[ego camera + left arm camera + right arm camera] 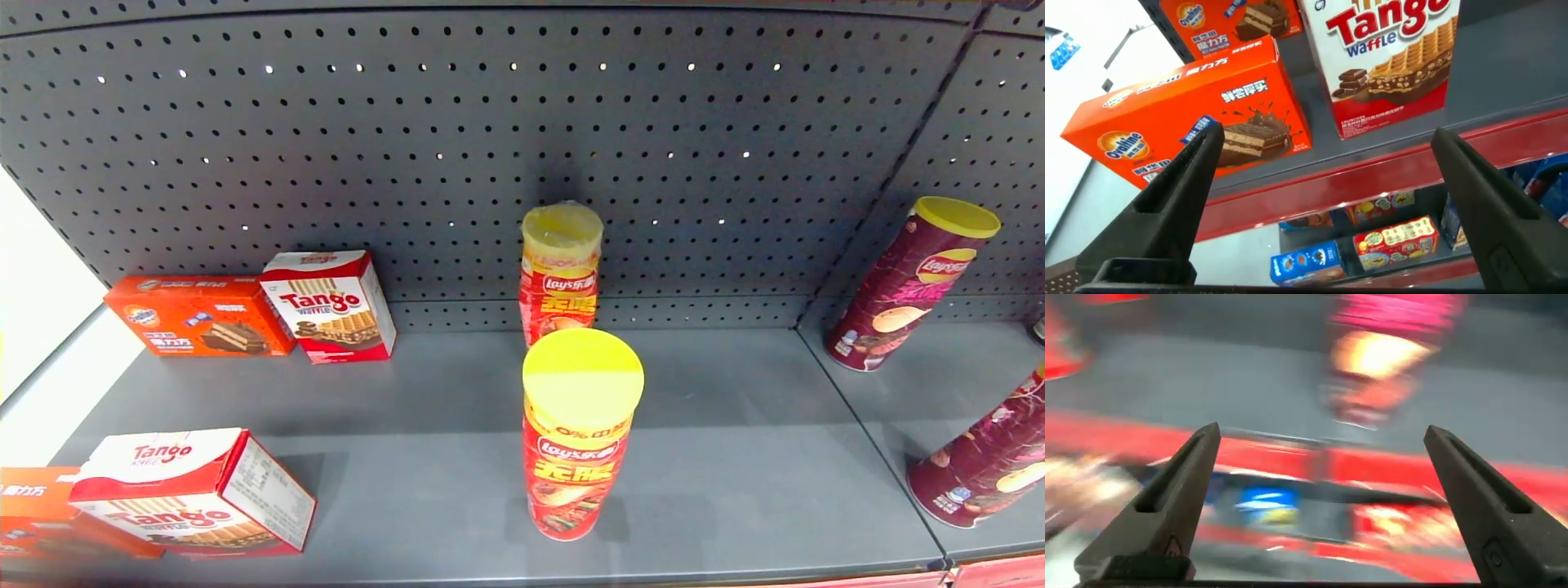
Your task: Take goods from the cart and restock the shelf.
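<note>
Both claws spread wide, nothing held! The left gripper [1324, 132] hovers just before the orange wafer box [1192, 114] on the shelf [1319, 114]. The right gripper [1323, 431] faces a blurred maroon chip can [1384, 351]. The front red chip can [581, 433] and rear red chip can [562, 273] stand shelved. With bare shelf remaining, restocking looks partway done.

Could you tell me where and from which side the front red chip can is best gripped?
The front red chip can stands upright and round, with bare shelf on both sides and a second red can behind it; so probably grip mid-body, coming from the open front.
</note>
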`<state>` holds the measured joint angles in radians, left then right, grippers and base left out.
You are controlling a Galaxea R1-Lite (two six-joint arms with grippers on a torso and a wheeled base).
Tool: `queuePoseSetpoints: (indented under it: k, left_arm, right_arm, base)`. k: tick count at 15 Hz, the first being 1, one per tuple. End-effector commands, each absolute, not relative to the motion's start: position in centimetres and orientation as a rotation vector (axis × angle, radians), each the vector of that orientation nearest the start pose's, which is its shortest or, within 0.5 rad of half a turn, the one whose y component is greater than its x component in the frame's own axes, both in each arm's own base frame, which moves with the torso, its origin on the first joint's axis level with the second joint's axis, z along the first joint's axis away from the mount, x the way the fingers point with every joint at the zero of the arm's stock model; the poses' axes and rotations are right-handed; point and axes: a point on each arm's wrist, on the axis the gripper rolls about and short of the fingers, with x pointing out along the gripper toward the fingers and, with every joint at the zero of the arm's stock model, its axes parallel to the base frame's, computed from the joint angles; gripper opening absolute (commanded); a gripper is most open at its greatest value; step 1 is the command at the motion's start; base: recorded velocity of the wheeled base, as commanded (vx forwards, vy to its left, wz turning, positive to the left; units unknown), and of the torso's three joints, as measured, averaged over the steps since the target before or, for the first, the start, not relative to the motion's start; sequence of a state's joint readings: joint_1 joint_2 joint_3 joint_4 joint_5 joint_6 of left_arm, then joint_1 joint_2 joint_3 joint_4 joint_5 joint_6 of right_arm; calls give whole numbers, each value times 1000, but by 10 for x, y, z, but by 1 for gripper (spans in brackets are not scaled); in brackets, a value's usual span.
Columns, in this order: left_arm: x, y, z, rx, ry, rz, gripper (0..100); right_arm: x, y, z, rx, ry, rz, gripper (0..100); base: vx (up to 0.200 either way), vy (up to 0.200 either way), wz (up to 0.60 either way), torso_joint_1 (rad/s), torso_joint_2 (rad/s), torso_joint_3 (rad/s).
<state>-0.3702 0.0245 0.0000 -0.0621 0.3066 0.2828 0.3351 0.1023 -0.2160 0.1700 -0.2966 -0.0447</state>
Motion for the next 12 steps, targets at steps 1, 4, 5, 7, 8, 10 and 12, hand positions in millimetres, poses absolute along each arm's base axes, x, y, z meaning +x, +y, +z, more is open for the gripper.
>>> queuePoseSetpoints:
  k: [1,4,5,7,8,10,12]
  left_arm:
    - [-17,14,83,272,-29,-60,100]
    - [-15,13,83,268,-10,-61,100]
    - [-15,13,83,268,-10,-61,100]
    - [-15,13,83,267,-8,-61,100]
    - [-15,13,83,267,-7,-63,100]
    - [-15,13,83,267,-7,-63,100]
    - [-15,13,83,259,-8,-64,100]
  right_arm:
    - [-38,-20,108,-39,-4,-92,100]
    - [-30,-21,91,-26,20,-225,100]
    - [-30,-21,89,-33,40,-233,100]
    - [-29,-20,90,-67,141,-249,100]
    - [-27,-19,91,-69,177,-291,100]
    - [-29,-14,91,-40,184,-462,100]
    - [-28,-15,89,26,164,-496,100]
  base:
    - [0,0,0,0,0,0]
    - [0,0,0,0,0,0]
    - [0,0,0,0,0,0]
    - [0,0,0,0,0,0]
    - [0,0,0,0,0,0]
    - [0,0,0,0,0,0]
    - [0,0,0,0,0,0]
